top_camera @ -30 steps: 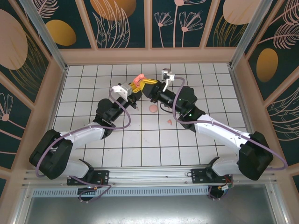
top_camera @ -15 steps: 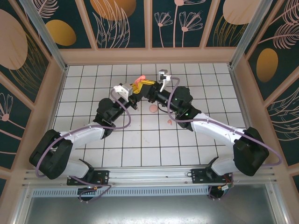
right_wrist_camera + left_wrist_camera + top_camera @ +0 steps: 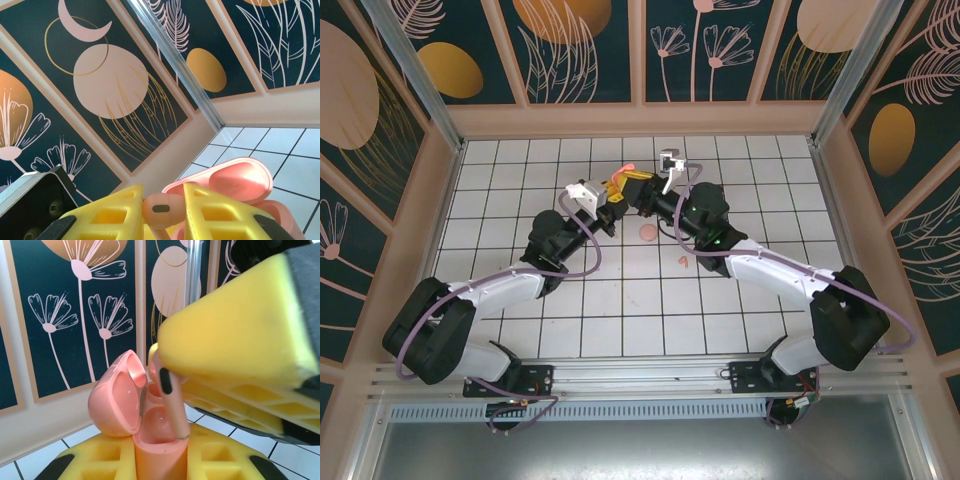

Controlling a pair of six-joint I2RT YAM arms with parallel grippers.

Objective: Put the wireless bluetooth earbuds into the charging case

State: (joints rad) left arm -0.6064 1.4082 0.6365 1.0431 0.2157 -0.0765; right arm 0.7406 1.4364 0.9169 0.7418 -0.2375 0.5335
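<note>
Left tool (image 3: pixel 160 462) clamps open case (image 3: pixel 150 427), right tool (image 3: pixel 167 212) pinches coral earbud (image 3: pixel 159 205), stem tip at the case's socket: keep stem in line with socket, press straight, release only once seated.

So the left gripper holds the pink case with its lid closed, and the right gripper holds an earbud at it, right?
No: the lid of the case stands open, as the left wrist view shows. The rest is right.

A white tiled floor (image 3: pixel 620 320) lies inside dark teal walls (image 3: pixel 580 50) painted with flowers.
</note>
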